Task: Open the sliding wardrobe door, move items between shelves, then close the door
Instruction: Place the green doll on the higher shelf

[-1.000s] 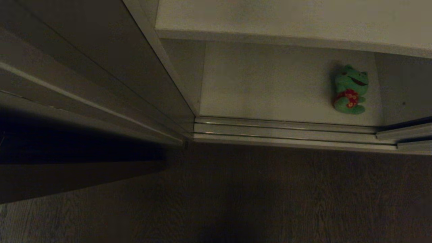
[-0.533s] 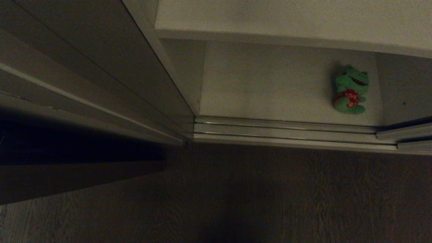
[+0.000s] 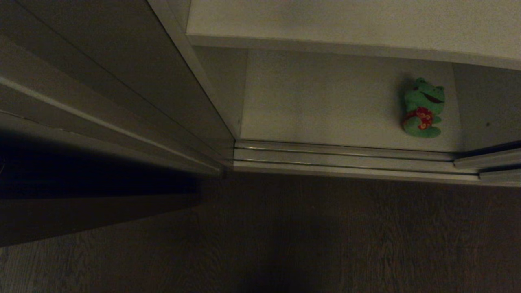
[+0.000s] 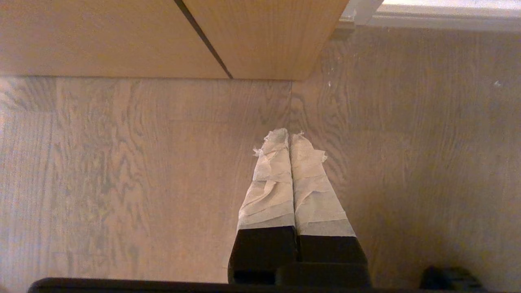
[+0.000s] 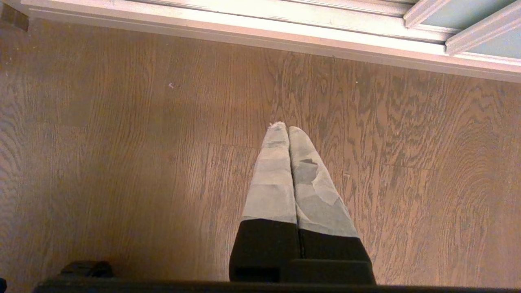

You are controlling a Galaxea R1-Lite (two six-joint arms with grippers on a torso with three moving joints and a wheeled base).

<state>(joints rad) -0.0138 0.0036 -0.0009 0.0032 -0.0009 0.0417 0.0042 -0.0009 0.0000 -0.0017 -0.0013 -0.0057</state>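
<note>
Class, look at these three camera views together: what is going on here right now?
Nothing is being handled. The wardrobe stands open, with the green frog plush lying on the lower white shelf. The left gripper and right gripper are both shut, empty, and pointing at the wooden floor.

I find no writing, label, brand, number or sign that I can read anywhere in front of me.
</note>
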